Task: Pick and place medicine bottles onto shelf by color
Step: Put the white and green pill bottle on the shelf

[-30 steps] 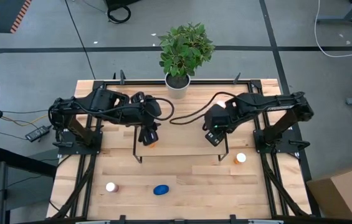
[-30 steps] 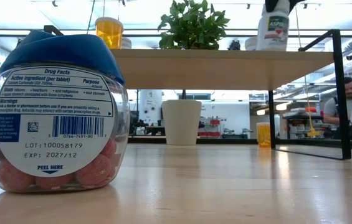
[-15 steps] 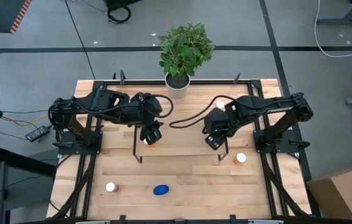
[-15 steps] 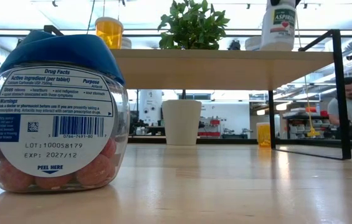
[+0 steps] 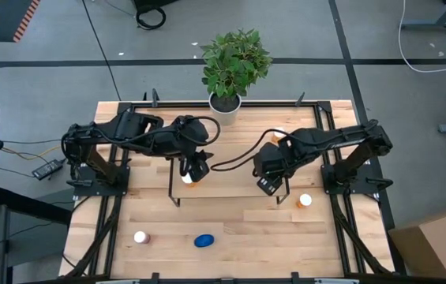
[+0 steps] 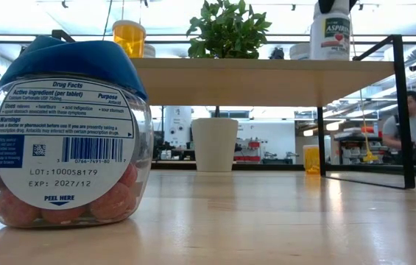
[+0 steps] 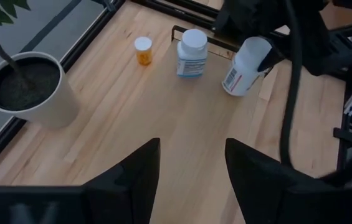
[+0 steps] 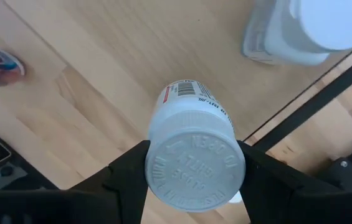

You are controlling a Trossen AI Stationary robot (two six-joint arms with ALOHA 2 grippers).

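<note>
The shelf (image 5: 230,192) stands mid-table, with black rails at its sides. My right gripper (image 5: 267,181) is over the shelf's right part, shut on a white aspirin bottle (image 6: 330,33). My left gripper (image 7: 191,162) hovers open over the shelf's left part, with nothing between its fingers. An orange bottle (image 5: 190,180) stands on the shelf just below it. A small orange bottle (image 7: 142,50) stands on the table beyond the shelf, and a white bottle with a blue label (image 7: 191,53) stands on the shelf's far right. A blue oval bottle (image 5: 203,241) lies on the table near the front edge. My right gripper pinches the white bottle's round cap (image 8: 157,165) between its two fingers (image 8: 129,171), which come from above and point down. The bottle hangs below them, slightly tilted (image 7: 244,65). The shelf's front edge hides whether its base touches the shelf.
A white plant pot (image 5: 225,106) stands at the table's far edge. An orange bottle (image 5: 305,200) stands on the table right of the shelf, and a white-capped bottle (image 5: 140,237) stands at the near left. A person (image 6: 414,125) sits in the room beyond the table.
My right gripper has carried the white bottle a little toward the table's near edge, still shut on its cap. My left gripper has stayed in place and turned slightly at the wrist.
</note>
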